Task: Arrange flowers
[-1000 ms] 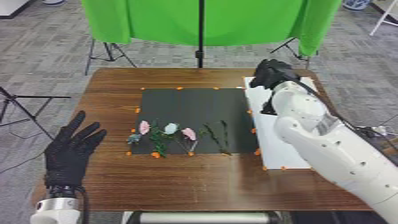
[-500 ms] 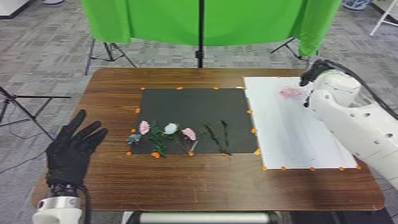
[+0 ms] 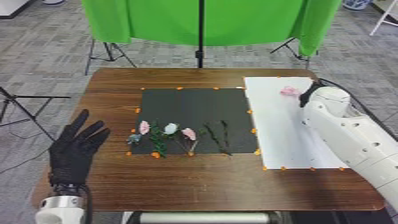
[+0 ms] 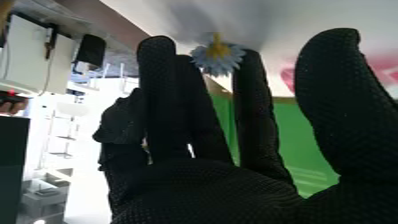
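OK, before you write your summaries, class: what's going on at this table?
A robot is arranging flowers. Its right hand is at the white sheet, with a pale blue flower at its fingertips; whether it grips it is unclear. A pink flower already lies on the sheet. Two more pink ones, a white flower, a grey-blue flower and green stems lie on the dark mat. The left hand is open beside it.

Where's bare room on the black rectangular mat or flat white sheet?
Bare: the mat's far part, beyond the pink-and-white flower row and slender green stems; the sheet's side bordering the mat, nearer than the loose pink bloom. Crowded: the mat's near edge; the sheet's far right, with the right hand and pale blue flower.
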Motion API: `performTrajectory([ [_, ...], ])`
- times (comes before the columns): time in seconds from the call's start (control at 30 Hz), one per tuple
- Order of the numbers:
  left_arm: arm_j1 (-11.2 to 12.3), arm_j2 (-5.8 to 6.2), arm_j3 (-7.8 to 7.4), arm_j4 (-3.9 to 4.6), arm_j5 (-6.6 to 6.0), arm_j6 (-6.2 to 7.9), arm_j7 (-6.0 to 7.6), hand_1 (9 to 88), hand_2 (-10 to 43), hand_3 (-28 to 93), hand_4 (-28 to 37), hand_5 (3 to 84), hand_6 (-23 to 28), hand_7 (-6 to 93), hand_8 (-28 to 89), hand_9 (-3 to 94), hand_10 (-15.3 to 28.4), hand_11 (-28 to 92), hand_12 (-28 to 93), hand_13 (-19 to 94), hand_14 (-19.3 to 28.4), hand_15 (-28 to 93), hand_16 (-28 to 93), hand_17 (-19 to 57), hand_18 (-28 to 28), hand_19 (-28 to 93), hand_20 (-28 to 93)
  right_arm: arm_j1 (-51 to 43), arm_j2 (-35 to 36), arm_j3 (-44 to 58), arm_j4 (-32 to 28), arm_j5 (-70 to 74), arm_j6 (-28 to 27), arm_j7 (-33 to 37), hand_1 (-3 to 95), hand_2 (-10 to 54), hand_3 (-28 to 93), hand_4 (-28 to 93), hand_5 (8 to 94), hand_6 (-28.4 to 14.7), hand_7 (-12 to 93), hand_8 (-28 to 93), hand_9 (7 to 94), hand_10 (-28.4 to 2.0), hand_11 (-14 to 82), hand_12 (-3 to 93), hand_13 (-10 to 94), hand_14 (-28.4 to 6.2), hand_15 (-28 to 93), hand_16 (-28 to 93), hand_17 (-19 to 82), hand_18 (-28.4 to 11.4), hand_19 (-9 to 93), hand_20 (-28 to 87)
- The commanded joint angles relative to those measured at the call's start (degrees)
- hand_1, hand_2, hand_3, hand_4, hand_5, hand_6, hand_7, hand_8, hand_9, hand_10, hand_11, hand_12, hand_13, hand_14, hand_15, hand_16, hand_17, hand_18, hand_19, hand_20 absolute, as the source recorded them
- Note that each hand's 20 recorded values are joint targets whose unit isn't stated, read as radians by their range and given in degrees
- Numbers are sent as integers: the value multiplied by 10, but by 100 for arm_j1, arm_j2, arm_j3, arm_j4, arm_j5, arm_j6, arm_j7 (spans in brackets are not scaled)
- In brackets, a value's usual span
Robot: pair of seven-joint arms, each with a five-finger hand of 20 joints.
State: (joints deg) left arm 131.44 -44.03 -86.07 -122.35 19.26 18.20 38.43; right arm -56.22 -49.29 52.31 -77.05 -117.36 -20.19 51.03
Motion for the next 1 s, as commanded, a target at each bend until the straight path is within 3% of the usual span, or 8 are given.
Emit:
performTrajectory([
  [0.03,0,-78,-27,35,29,31,-38,217,79,752,-282,332,68,98,-77,345,190,266,143,254,258,537,-56,-82,259,490,270,-201,104,-144,75,-558,495,-171,442,-95,780,-282,630,61,167,-139,682,-102,169,138,583,-81,690,132,229,-218,928,556],
  [0.13,-10,-29,18,39,-11,40,5,217,80,752,-282,333,69,99,-77,345,191,266,143,255,258,538,-56,-82,259,490,270,-351,192,-202,27,-685,857,-277,533,-95,686,-283,760,48,184,-32,840,-57,92,264,684,-26,661,222,282,-202,932,553],
  [0.23,6,-25,19,35,-27,34,45,218,80,752,-282,333,69,99,-78,346,191,266,143,255,259,538,-56,-82,259,490,270,-450,269,-236,-31,-793,1111,-374,580,-95,652,-283,840,44,206,10,924,-40,114,317,751,-19,686,219,329,-189,932,552],
  [0.33,41,-238,-116,29,159,-26,-119,218,80,751,-282,334,69,98,-78,346,191,266,143,255,258,538,-57,-82,259,491,270,-427,400,-373,-140,-732,1563,-362,594,-95,645,-283,867,42,202,20,937,-34,148,314,779,-16,692,211,356,-185,932,546],
  [0.43,51,-164,-128,29,118,-19,-68,218,80,751,-282,334,69,99,-78,346,190,265,142,254,259,537,-57,-82,259,490,270,-168,543,-652,-262,-619,2029,-360,594,-95,656,-283,874,37,199,24,937,-38,162,310,787,-17,692,210,363,-190,932,544],
  [0.67,62,-338,-254,21,300,-96,-261,218,80,751,-282,334,70,99,-78,346,191,267,143,254,259,538,-57,-83,260,490,270,97,579,-700,-1146,-623,2656,-739,584,-95,689,-283,886,27,189,37,937,-40,178,307,792,-24,693,218,370,-202,932,552],
  [0.93,81,-542,-363,25,514,-213,-493,218,80,751,-281,334,70,98,-78,346,191,267,143,254,258,538,-57,-83,260,491,270,-219,-152,-856,-2242,-709,2127,-1784,578,-95,705,-283,886,25,183,45,937,-42,180,308,785,-30,699,228,369,-207,932,558],
  [1.0,119,-502,-363,6,466,-169,-442,219,80,751,-281,334,70,98,-77,346,192,267,143,255,258,538,-57,-82,259,490,270,-461,-564,-796,-2260,-1010,1791,-2053,572,-95,710,-283,883,25,184,48,937,-40,180,310,783,-32,701,228,365,-207,932,559],
])
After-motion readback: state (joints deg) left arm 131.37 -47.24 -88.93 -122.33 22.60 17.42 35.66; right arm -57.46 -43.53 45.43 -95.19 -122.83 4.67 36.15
